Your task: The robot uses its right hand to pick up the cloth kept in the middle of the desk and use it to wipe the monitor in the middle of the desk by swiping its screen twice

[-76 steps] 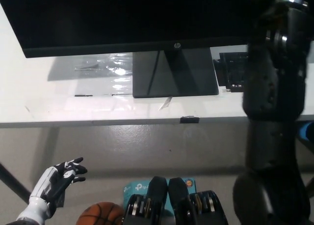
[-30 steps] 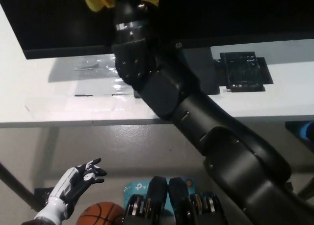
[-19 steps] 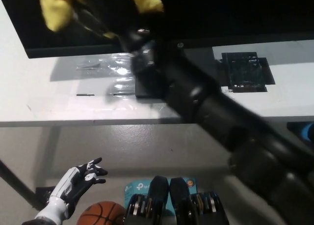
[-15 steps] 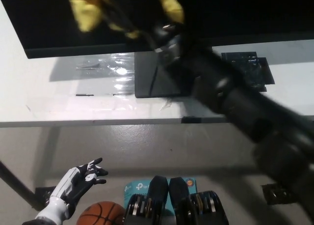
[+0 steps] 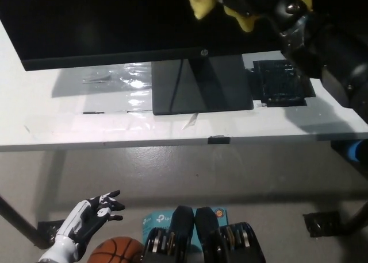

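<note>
Head view: the black right hand is closed around the yellow cloth, pressing it against the monitor near the screen's upper right — yellow folds stick out on both sides of the hand. The screen's long axis runs across the picture, parallel to the counter's front edge, and its dark surface lies on both sides of the cloth, and the swipe is travelling along that axis toward the robot's right. The white left hand rests low, below the counter's front edge, its fingers spread and empty, well apart from the work. The monitor stand sits mid-counter, a black tray at the right end.
</note>
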`<state>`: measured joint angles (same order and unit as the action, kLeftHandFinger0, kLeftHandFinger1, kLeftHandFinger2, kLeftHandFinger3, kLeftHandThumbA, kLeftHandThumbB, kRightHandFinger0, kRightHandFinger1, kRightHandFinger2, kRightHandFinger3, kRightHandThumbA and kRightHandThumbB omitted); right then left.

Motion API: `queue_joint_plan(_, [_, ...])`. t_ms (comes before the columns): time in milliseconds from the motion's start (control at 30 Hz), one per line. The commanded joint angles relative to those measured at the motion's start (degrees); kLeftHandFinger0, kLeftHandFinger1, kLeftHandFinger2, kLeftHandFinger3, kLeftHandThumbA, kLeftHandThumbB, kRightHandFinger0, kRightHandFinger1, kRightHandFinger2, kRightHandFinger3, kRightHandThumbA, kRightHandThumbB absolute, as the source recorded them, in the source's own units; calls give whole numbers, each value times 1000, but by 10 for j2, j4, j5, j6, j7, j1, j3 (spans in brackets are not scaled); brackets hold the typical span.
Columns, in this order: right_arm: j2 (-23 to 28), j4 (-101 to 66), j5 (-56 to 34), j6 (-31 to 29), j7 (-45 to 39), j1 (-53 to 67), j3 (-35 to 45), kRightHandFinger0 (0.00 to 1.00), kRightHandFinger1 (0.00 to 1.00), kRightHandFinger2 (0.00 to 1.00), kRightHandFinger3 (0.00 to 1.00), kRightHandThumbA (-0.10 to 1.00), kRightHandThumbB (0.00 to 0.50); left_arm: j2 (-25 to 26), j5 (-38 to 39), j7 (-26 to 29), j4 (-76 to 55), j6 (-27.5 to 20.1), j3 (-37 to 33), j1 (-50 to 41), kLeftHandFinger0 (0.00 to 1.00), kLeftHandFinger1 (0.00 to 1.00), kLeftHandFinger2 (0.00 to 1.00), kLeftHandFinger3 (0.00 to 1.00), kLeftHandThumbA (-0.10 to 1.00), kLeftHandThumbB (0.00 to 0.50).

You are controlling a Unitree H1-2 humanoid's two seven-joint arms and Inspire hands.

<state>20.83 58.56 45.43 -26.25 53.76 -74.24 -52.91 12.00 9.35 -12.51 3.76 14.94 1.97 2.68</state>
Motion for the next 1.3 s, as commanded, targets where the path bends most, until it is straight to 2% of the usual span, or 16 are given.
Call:
queue_joint_plan(0, [30,-37,-9,-7,-6,0,23,0,0,271,527,-100,54,1,7,-1,-7,-22,10,-2,701,737,888,1000,303,33])
queue_joint_plan(67, [42,-51,-16,-7,-14,12,32,0,0,279,536,-100,67,1,7,-2,-6,-24,10,-3,694,733,887,1000,310,38])
queue_joint_plan(100, [51,-49,5,-7,10,23,43,0,0,280,532,-100,119,4,8,-7,-2,-32,11,-6,713,744,885,1000,338,57])
queue_joint_plan(200, [63,-56,2,-7,7,37,57,0,0,246,483,-100,140,4,8,-8,0,-39,13,-9,710,737,874,1000,339,65])
queue_joint_plan(367, [85,-71,-19,-7,-16,68,112,0,0,340,580,-100,72,4,7,-7,-3,-32,14,-10,730,751,885,1000,352,71])
queue_joint_plan(433, [89,-62,-18,-7,-4,74,133,0,0,310,588,-100,48,3,7,-5,-5,-26,15,-10,738,760,890,1000,333,51])
queue_joint_plan(500, [91,-58,-12,-7,3,80,147,0,0,235,522,-100,114,1,6,-5,-3,-30,14,-12,732,758,887,1000,332,49])
queue_joint_plan(567, [100,-64,-19,-7,7,92,168,0,0,163,373,-100,224,1,7,-6,-1,-34,15,-13,727,755,884,1000,333,57])
queue_joint_plan(700, [126,-64,-7,-7,8,110,206,0,0,153,284,-100,233,0,10,-7,0,-36,17,-14,737,746,875,1000,366,86])
queue_joint_plan(733, [131,-68,0,-7,2,113,215,0,0,163,295,-100,203,-1,12,-8,-1,-35,18,-14,740,748,872,1000,363,89])
queue_joint_plan(767, [136,-69,1,-6,-1,115,219,0,0,172,317,-100,108,-2,13,-8,0,-35,18,-14,734,739,864,1000,365,93])
queue_joint_plan(867, [148,-68,6,2,2,122,242,0,0,158,316,-100,30,-1,13,-8,-1,-33,18,-17,695,723,853,1000,337,81])
queue_joint_plan(933, [144,-70,10,7,-2,121,249,0,0,145,242,-100,31,-2,13,-6,-4,-31,19,-19,688,712,841,1000,329,75])
queue_joint_plan(1033, [135,-70,12,6,-6,115,259,0,0,125,161,-100,101,-2,10,-8,-3,-34,16,-15,718,727,864,1000,342,50])
queue_joint_plan(1167, [111,-70,5,-6,-23,105,268,0,0,151,197,-100,93,-2,10,-10,-2,-38,13,-16,709,724,868,1000,357,73])
queue_joint_plan(1267, [96,-63,13,-7,-12,95,267,0,0,135,146,-100,99,-2,11,-10,-3,-34,14,-17,723,738,885,1000,358,73])
